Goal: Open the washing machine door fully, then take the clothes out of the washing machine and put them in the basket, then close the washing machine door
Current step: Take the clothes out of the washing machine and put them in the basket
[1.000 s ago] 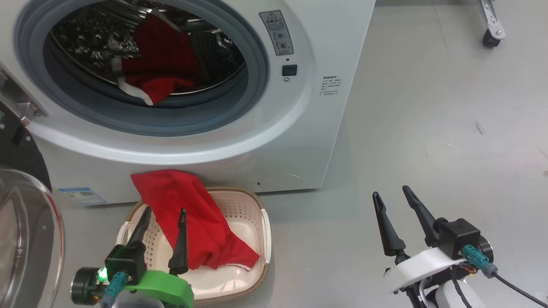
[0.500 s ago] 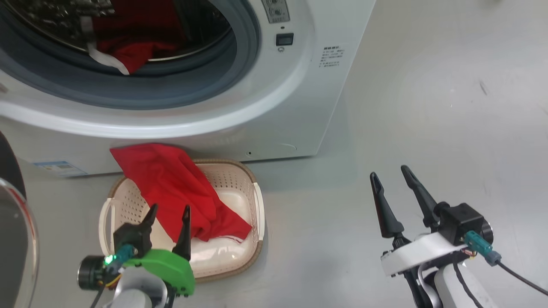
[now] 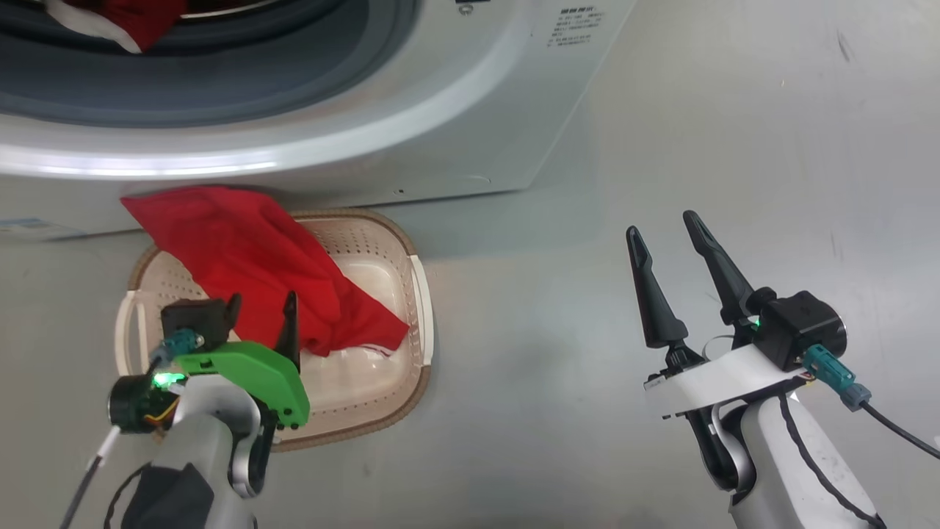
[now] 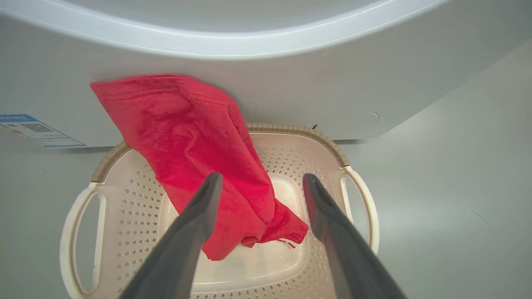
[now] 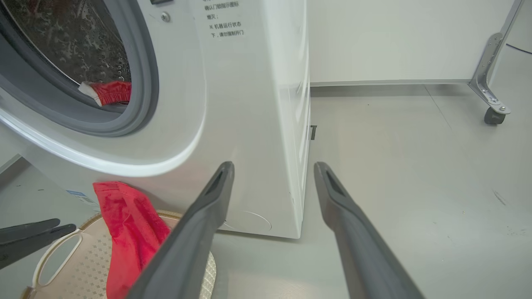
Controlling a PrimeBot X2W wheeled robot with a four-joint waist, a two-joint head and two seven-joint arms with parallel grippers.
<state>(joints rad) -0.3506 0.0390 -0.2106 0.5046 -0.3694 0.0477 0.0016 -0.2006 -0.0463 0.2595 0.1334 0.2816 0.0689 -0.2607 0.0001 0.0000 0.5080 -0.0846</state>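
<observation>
The white washing machine (image 3: 440,110) stands open, and its door is out of view. One red piece of the clothes (image 3: 139,18) lies at the drum's lip, also seen as the red and white garment (image 5: 110,91). Another red garment (image 3: 250,264) lies in the cream basket (image 3: 420,294) and hangs over its back rim against the machine. My left gripper (image 3: 263,297) hovers open over the basket's near half, empty. In its own view the left gripper (image 4: 262,176) frames the garment (image 4: 187,137). My right gripper (image 3: 661,223) is open and empty over the floor to the right.
A blue sticker (image 4: 37,131) sits low on the machine's front. A metal frame leg with a caster (image 5: 492,104) stands at the far right by the wall. Grey floor (image 3: 734,110) stretches to the right of the machine and basket.
The head camera has tilted down, so the drum slid up out of the picture. My left gripper has come down toward the red garment in the basket. Both grippers stayed open.
</observation>
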